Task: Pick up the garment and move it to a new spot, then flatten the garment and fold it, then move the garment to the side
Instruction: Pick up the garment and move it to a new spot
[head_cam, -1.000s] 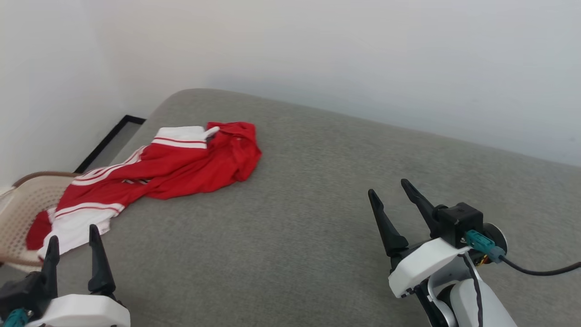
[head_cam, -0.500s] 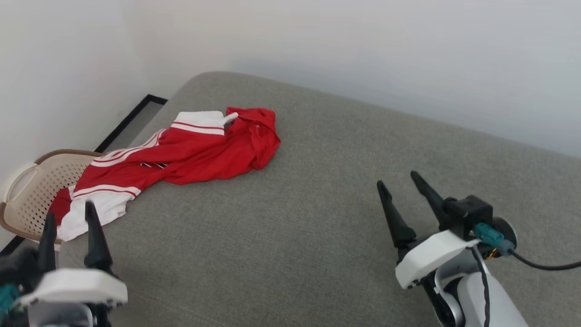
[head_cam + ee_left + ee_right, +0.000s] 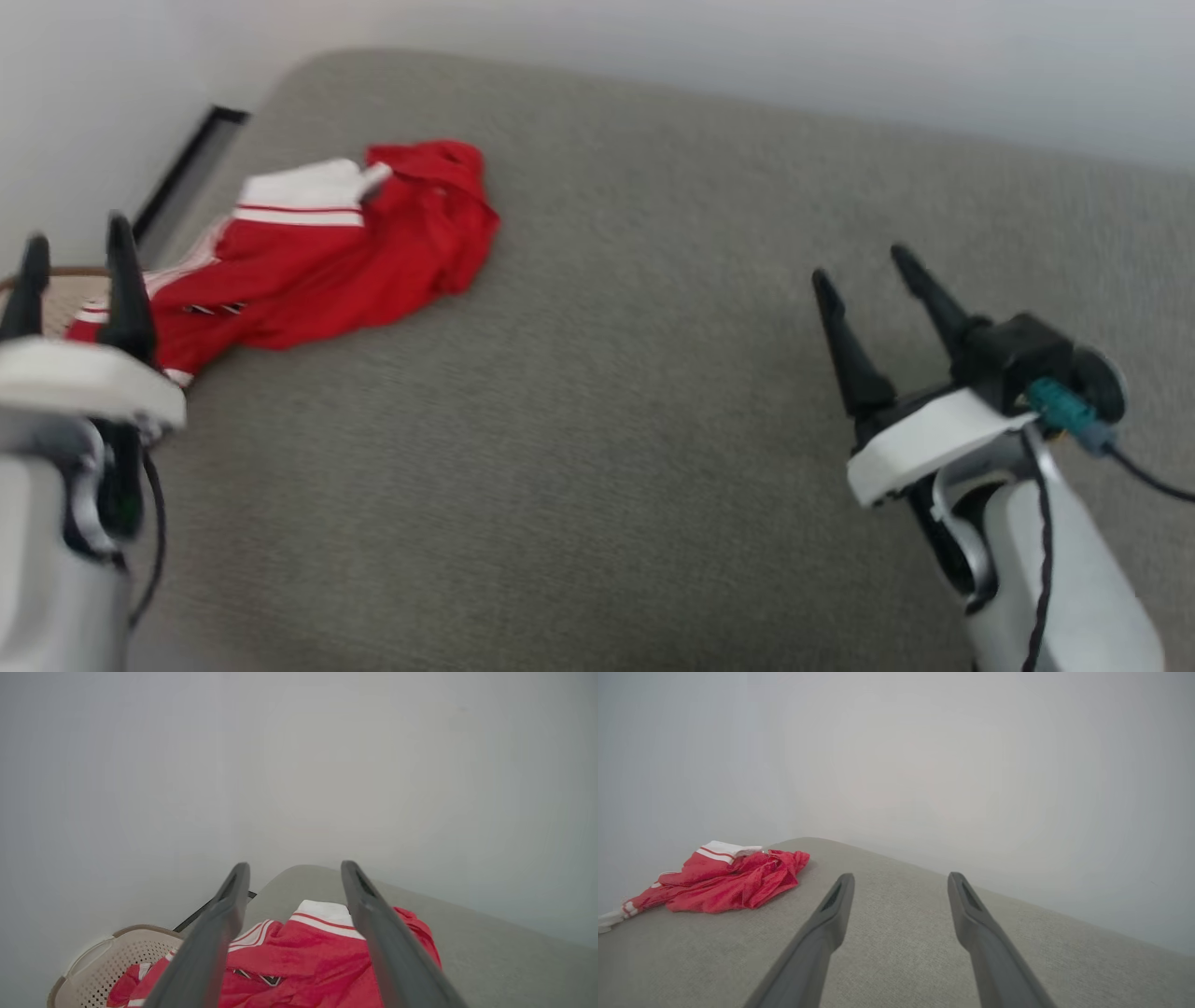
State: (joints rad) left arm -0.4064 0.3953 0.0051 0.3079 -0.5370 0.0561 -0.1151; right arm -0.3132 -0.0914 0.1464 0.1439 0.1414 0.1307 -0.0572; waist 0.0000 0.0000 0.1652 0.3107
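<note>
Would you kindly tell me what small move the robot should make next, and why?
Probably lower the open left gripper onto the jersey: it lies crumpled and untouched at the grey cushion's far left edge, straight ahead between that gripper's fingers, while the open right gripper is far off.

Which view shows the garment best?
Head view: the garment is seen spread from above, its lower end behind the left gripper. Left wrist: close, crossed by fingers, cropped. Right wrist: garment small, low-angle, far left.

home: grey upholstered surface, beige laundry basket
</note>
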